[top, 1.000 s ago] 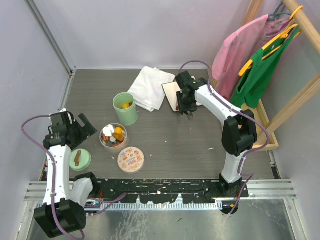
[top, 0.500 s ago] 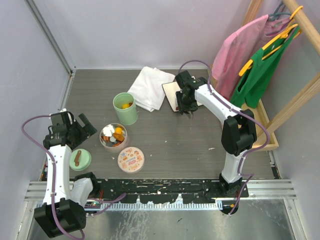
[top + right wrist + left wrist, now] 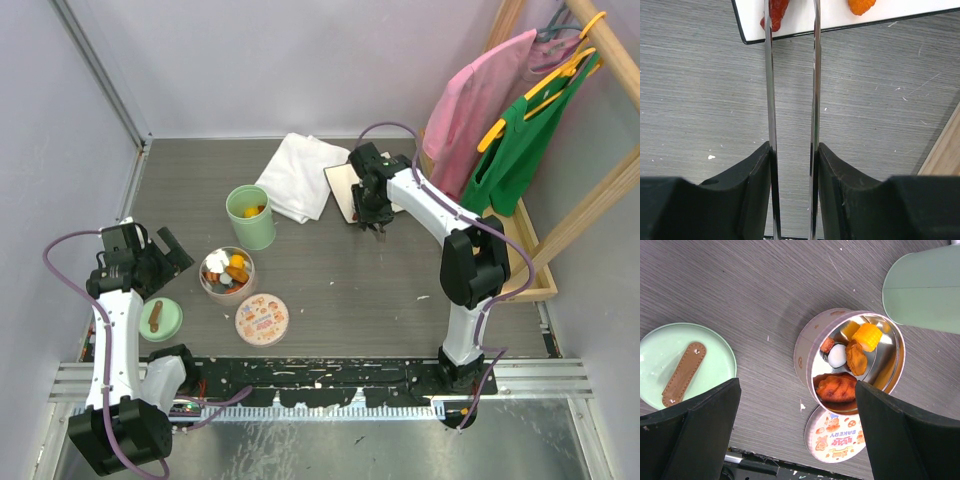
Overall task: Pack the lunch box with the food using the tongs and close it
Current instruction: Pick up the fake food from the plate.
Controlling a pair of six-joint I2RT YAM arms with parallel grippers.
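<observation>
My right gripper [image 3: 792,150] is shut on the tongs [image 3: 815,90], whose two thin metal arms run parallel toward a white plate [image 3: 805,22]. The left tong arm crosses a red piece of food [image 3: 777,11]; an orange piece [image 3: 861,6] lies to the right of the tongs. In the top view this gripper [image 3: 372,212] hangs over the plate [image 3: 340,178]. The lunch box [image 3: 807,347], a round tin, holds several food pieces [image 3: 837,387]. Its printed lid [image 3: 832,435] lies flat beside it. My left gripper [image 3: 797,435] stands open above the table, left of the lunch box [image 3: 210,288].
A mint-green cup [image 3: 250,217] with something yellow inside stands behind the tin. A mint-green lid with a brown knob [image 3: 160,320] lies at the left. A white cloth [image 3: 300,185] lies at the back. Pink and green garments [image 3: 500,130] hang on a wooden rack at the right.
The right gripper with the tongs has stayed in place over the plate. The left arm has not moved.
</observation>
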